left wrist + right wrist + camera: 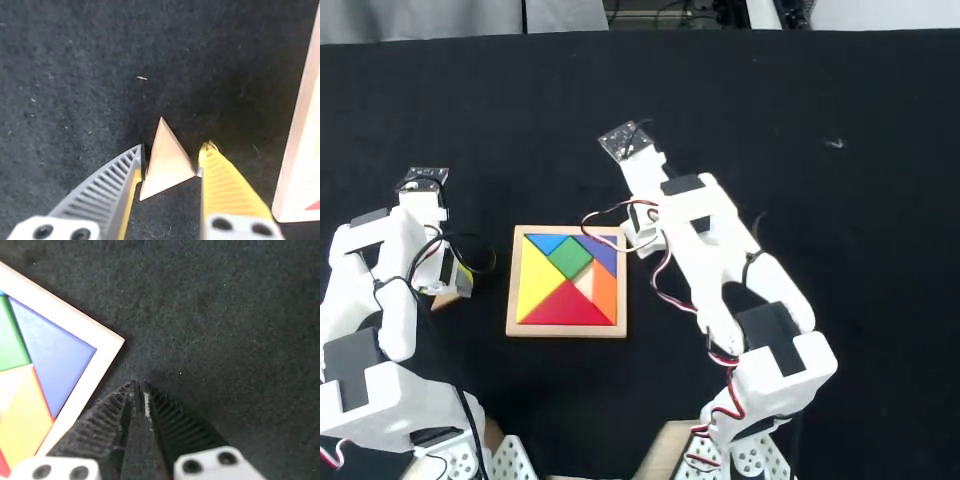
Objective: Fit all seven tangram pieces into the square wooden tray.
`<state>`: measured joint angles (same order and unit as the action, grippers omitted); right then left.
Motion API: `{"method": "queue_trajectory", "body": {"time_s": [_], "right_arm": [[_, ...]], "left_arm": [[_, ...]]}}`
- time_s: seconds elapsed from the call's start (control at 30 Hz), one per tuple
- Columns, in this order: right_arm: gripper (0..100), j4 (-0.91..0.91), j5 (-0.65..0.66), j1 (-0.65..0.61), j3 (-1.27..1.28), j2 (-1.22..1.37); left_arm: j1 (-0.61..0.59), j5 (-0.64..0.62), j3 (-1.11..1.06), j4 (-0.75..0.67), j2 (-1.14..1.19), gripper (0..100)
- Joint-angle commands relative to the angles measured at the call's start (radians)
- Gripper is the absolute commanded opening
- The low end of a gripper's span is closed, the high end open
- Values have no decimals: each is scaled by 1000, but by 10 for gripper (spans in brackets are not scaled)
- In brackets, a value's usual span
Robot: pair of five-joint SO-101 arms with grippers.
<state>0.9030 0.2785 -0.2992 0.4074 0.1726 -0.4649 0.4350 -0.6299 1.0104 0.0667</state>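
The square wooden tray lies between the two arms and holds blue, green, purple, orange, yellow and red pieces. A small pale triangular gap shows between the green, orange and red pieces. Left of the tray, my left gripper is part open around a small pale triangle low over the black cloth; the tray's edge lies close beside it. My right gripper is shut with nothing in it, tips just off the tray's far right corner, next to the purple triangle.
Black cloth covers the whole table. The right arm's white body stretches along the tray's right side, with loose cables beside the tray. The left arm stands close to the tray's left side.
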Motion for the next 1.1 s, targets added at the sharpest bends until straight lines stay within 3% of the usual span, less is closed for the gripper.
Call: {"method": "queue_trajectory", "body": {"time_s": [0.0,0.23,0.43,0.73,0.87,1.07], "right_arm": [[11,-17,6,11,-7,-50],[11,-17,6,11,-7,-50],[11,-17,6,11,-7,-50],[11,-17,8,11,-5,-50],[11,-17,8,11,-5,-50],[11,-15,8,11,-5,-50]], "left_arm": [[16,15,12,17,2,180],[16,11,10,17,2,179],[18,11,13,17,2,71],[19,11,33,86,-12,101],[21,9,31,152,-140,82],[125,35,-107,166,-400,84]]}}
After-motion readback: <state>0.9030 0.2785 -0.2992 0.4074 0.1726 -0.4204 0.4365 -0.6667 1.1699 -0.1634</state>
